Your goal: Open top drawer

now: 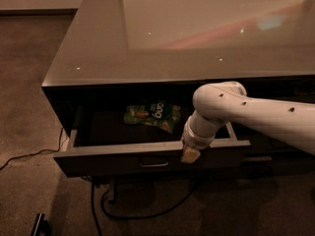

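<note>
The top drawer (113, 159) of the dark cabinet stands pulled out toward me, its flat front low in the view. A small metal loop handle (153, 162) sits at the centre of that front. A green snack bag (152, 115) lies inside near the back. My gripper (190, 153) hangs at the end of the white arm, over the drawer's front edge just right of the handle. Its tip rests against the front panel.
The cabinet has a glossy grey top (197, 28) with light reflections. A black cable (98, 205) runs over the carpet under the drawer. A dark object (39, 225) lies on the floor at bottom left. A second drawer column (280, 146) is behind the arm.
</note>
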{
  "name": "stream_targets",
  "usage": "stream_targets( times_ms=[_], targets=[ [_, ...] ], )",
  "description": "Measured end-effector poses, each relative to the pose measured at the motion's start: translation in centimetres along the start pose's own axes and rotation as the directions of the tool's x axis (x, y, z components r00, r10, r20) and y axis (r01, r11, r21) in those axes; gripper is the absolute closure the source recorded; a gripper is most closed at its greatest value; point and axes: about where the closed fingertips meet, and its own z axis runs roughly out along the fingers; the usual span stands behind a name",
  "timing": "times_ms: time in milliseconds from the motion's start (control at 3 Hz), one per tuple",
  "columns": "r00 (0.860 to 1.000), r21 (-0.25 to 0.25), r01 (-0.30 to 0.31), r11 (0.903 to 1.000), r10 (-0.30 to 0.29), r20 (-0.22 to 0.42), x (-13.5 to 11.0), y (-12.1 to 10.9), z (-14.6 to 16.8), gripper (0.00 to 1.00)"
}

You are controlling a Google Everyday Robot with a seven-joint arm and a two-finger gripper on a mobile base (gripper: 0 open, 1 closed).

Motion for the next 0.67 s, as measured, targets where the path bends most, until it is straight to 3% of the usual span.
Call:
stream_targets(
  times_ms=[667],
  targets=[
    [1.000, 0.000, 0.000, 1.0000, 0.000, 0.000, 0.00, 0.00, 0.00, 0.12]
  ],
)
